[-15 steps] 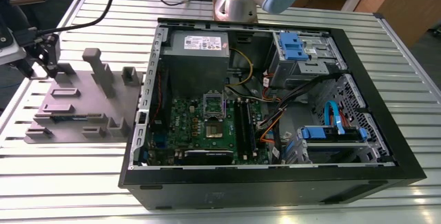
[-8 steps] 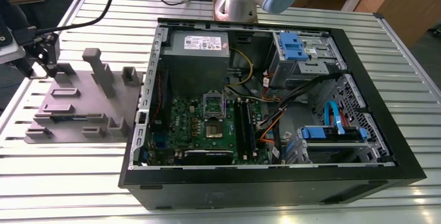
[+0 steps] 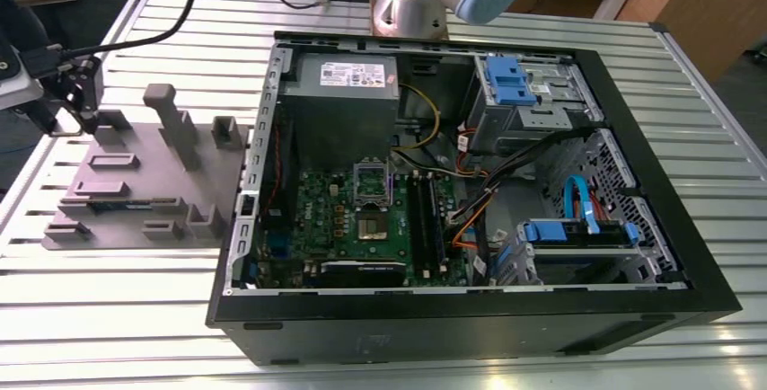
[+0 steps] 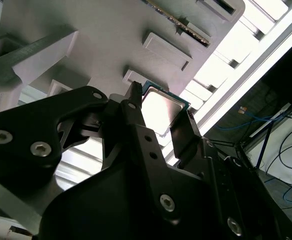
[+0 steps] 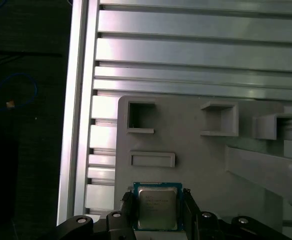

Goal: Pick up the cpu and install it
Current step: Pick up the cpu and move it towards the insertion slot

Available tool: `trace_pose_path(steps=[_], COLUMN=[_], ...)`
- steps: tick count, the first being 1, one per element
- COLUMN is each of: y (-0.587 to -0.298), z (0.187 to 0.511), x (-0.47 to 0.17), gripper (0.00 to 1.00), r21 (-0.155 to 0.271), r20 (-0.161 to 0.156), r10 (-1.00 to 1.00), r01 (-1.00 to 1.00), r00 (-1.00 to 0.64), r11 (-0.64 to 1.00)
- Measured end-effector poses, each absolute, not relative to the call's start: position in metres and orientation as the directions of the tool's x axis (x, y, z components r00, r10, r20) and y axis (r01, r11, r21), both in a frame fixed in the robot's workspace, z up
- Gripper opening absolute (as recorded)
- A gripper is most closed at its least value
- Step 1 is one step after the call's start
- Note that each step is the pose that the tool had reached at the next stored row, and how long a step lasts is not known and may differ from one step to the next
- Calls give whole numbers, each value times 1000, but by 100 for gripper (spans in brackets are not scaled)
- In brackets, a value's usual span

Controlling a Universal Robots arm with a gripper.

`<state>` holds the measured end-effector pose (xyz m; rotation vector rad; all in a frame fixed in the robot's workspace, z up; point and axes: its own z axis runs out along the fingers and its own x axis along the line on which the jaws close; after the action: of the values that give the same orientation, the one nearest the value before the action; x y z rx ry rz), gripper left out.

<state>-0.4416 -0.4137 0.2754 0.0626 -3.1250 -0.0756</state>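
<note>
The cpu (image 5: pixel 156 206) is a small silver-topped square chip with a green rim, held in the air near a corner of the grey plastic fixture (image 5: pixel 211 165). My gripper (image 5: pixel 157 212) straddles it, one black finger pressed against each of two opposite sides. In the second wrist view the cpu (image 4: pixel 162 109) shows between the same fingers of the gripper (image 4: pixel 161 107). It is raised off the fixture. In the exterior view the gripper (image 3: pixel 84 107) hangs over the fixture's (image 3: pixel 144 183) far corner at the exterior view's left. The motherboard socket (image 3: pixel 373 226) lies inside the open computer case (image 3: pixel 480 309).
Tall posts (image 3: pixel 168 125) and blocks rise from the fixture close to the gripper. The case walls, the power supply (image 3: pixel 345 80), blue drive brackets (image 3: pixel 515 80) and loose cables (image 3: pixel 480 206) crowd around the motherboard. Everything rests on a slatted aluminium table (image 3: pixel 108 318).
</note>
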Motion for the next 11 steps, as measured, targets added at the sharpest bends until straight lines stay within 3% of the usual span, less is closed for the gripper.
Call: trace_pose_path(steps=[11], y=[-414], z=[278], x=[-442], gripper=[47], r21=[49], r20=[14], r10=[-40], r01=[-40], r00=[-999], r11=[998])
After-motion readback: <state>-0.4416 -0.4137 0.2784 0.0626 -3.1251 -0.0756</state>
